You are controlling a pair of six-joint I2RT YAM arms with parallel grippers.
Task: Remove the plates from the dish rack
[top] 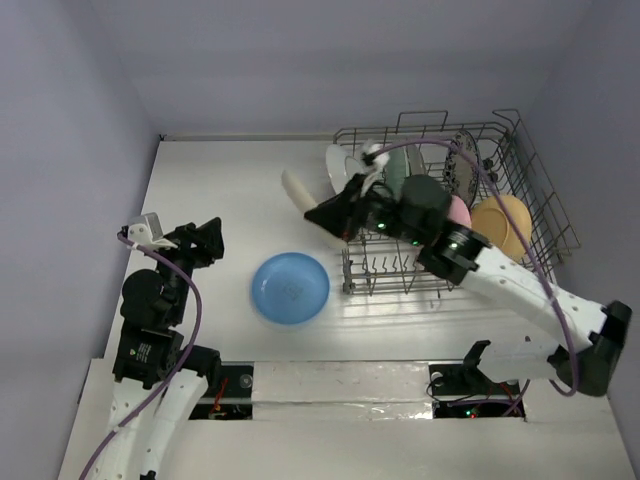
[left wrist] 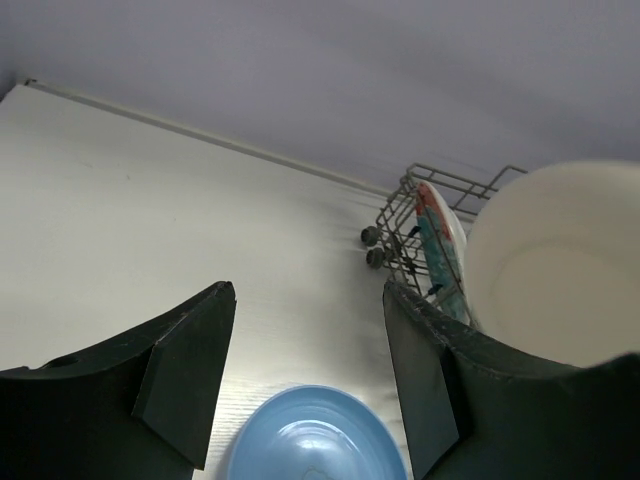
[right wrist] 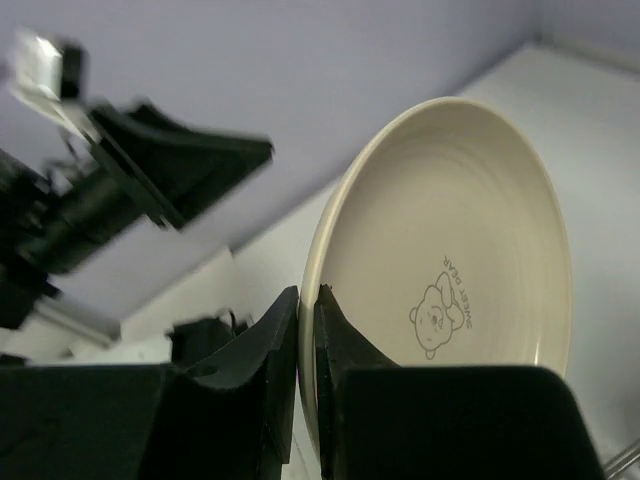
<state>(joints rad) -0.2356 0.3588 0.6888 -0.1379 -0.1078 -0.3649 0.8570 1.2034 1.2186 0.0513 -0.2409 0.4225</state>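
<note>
My right gripper (top: 325,212) is shut on the rim of a cream plate (top: 297,190) and holds it on edge in the air, left of the dish rack (top: 430,128). In the right wrist view the fingers (right wrist: 307,310) pinch the plate's rim (right wrist: 450,280); a small bear print shows on it. A blue plate (top: 290,287) lies flat on the table. In the rack stand a yellow-orange plate (top: 503,222), a pink one (top: 458,210), a mint green one (top: 393,165) and a white one (top: 340,160). My left gripper (top: 200,240) is open and empty, left of the blue plate (left wrist: 315,440).
The left wrist view shows the rack's wheeled corner (left wrist: 375,245), a red-and-teal floral plate (left wrist: 438,235) in it, and the held cream plate (left wrist: 550,270) at the right. The rack's near row of tines (top: 390,270) holds no plates at its left end. Walls close the table at back and sides.
</note>
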